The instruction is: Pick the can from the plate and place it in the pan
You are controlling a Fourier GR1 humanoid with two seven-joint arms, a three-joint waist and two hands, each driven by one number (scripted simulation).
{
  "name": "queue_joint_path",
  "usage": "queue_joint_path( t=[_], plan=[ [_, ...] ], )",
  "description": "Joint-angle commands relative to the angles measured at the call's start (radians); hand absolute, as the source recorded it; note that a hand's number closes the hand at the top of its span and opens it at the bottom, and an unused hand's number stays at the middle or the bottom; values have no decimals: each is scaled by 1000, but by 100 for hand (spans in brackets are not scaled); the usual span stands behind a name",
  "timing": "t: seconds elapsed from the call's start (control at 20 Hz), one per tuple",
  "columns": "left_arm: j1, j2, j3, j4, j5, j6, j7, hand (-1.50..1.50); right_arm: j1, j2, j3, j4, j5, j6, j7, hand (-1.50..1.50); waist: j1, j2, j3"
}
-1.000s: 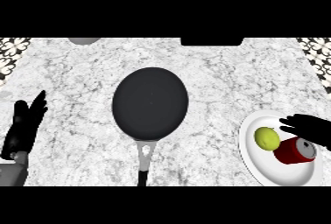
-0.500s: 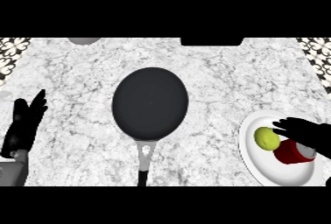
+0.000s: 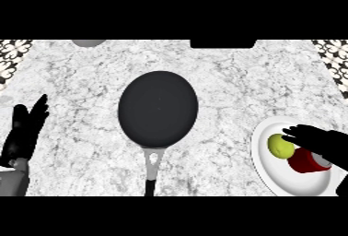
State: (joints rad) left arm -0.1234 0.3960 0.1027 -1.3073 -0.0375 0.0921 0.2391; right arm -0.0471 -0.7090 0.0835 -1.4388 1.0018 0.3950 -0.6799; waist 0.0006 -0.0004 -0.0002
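I see a white-and-grey marble counter [image 3: 81, 92] filling the view. There are black-and-white patterned tiles [image 3: 12, 57] at both far corners. A grey round shape [image 3: 88, 42] and a dark block [image 3: 223, 44] are cut off by the far edge, and I cannot tell what either one is.

The dark pan [image 3: 158, 108] sits mid-counter with its handle [image 3: 151, 173] pointing back at me. The white plate [image 3: 289, 182] is at the near right, well apart from the pan. The red can [image 3: 307, 165] lies on the plate, just beside a green fruit [image 3: 279, 145].

My right hand [image 3: 329, 144] is over the can and covers its upper part. The fingers are stretched out toward the fruit, not wrapped round the can. My left hand [image 3: 26, 133] rests at the left edge, fingers straight and pointing up.
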Motion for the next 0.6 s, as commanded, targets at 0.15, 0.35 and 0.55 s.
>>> queue_joint_path(
  t=[0.15, 0.35, 0.55],
  plan=[
    [-9, -53, -18, -58, -51, 25, 59, 0, 27, 63, 17, 60, 101, -93, -32, 150, -1, 0, 1],
    [15, -33, 29, 28, -29, -17, -55, 0, -59, 114, 5, 95, 130, -212, -46, 150, 3, 1, 0],
    [-40, -54, 35, 16, -54, -1, 24, 0, -8, 109, -27, 56, 144, -204, -85, 150, -3, 0, 0]
  ],
)
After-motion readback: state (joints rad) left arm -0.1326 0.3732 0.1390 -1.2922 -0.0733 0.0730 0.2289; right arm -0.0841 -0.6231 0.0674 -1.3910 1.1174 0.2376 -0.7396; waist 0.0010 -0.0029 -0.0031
